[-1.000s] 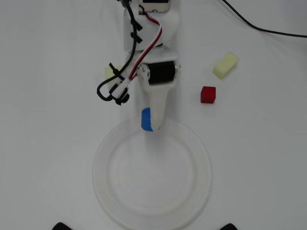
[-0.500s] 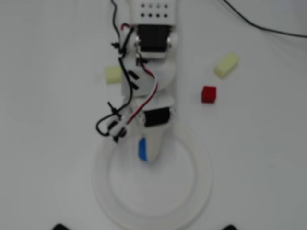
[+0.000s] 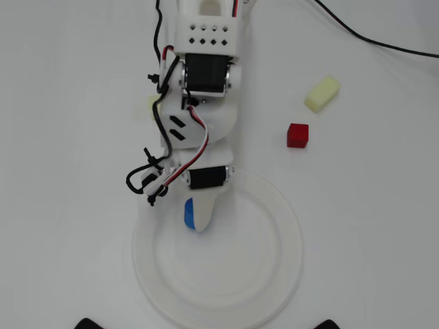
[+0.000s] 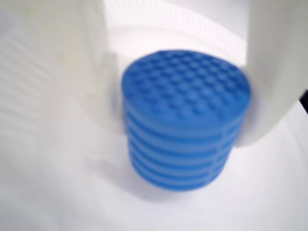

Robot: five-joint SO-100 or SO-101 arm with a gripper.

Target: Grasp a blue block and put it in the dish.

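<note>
The blue block [image 4: 185, 120] is between the opening fingers [image 4: 272, 72] of the gripper [image 3: 195, 216], above the dish [image 3: 274, 288] near its upper rim in the overhead view. The grasp is done; only the release is judged to remain.

In the overhead view the dish [image 3: 288, 274] lies at the bottom centre, and every other place is told from it. The block [image 3: 189, 213] sits over the dish's upper-left inner part, between the fingers of the gripper [image 3: 195, 218], which reaches in across the dish's top rim. The cube [image 3: 298, 135] lies above the dish's upper right, apart from the rim. The rectangular block [image 3: 322, 93] lies farther up and right, beyond the cube.
</note>
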